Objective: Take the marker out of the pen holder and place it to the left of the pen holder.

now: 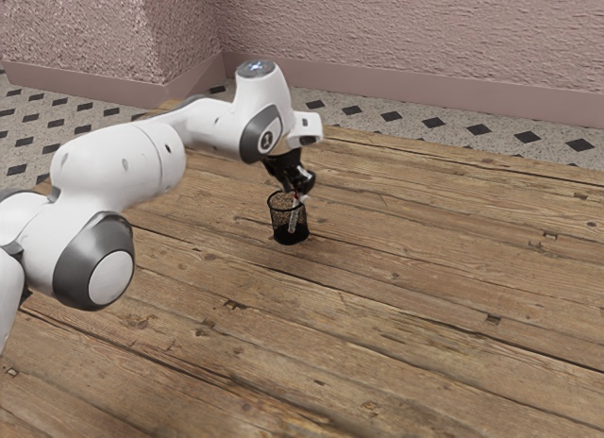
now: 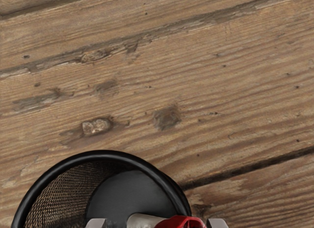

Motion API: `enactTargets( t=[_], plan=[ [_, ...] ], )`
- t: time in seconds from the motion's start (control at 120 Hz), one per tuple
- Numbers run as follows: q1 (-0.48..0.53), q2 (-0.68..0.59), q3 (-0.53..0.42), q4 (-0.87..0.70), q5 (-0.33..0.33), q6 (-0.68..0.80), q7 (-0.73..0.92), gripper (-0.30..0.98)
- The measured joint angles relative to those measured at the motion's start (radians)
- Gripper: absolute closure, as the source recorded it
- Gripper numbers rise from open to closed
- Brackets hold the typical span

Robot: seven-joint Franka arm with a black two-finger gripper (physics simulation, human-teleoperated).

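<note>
Exterior view: the white arm point(image 1: 123, 164) enters from the exterior view's left and extends over the wooden table point(image 1: 425, 287). The black gripper point(image 1: 299, 183) points downward at the mouth of the pen holder point(image 1: 290, 237), a round black mesh cup standing upright on the table. The marker point(image 1: 293, 218) is inside the pen holder, tilted, its upper end inclined toward the exterior view's right and located at the gripper. A patterned floor point(image 1: 377, 117) and a pink textured wall point(image 1: 425, 42) are located beyond the table. Wrist view: the two fingers point(image 2: 217, 223) are spread, one on each side of the marker. A visible gap separates one finger from the marker; contact at the other cannot be determined. The marker's red end is uppermost; its pale barrel extends down into the pen holder, above the dark base.
</note>
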Motion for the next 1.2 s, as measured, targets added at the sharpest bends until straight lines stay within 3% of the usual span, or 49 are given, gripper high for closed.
enactTargets(
  t=[0.217,0.475,0.767,0.975,1.2],
  plan=[
    [-0.001,-0.002,0.006,-0.001,0.005,0.001,0.005,0.68],
    [0.002,-0.105,0.019,-0.134,0.021,0.004,-0.006,0.76],
    [-0.005,-0.311,0.02,-0.213,0.175,0.002,-0.026,0.78],
    [0.119,-0.193,0.001,-0.193,0.204,-0.036,0.013,0.78],
    [0.196,-0.063,-0.041,-0.028,0.201,-0.192,0.108,0.78]
  ],
)
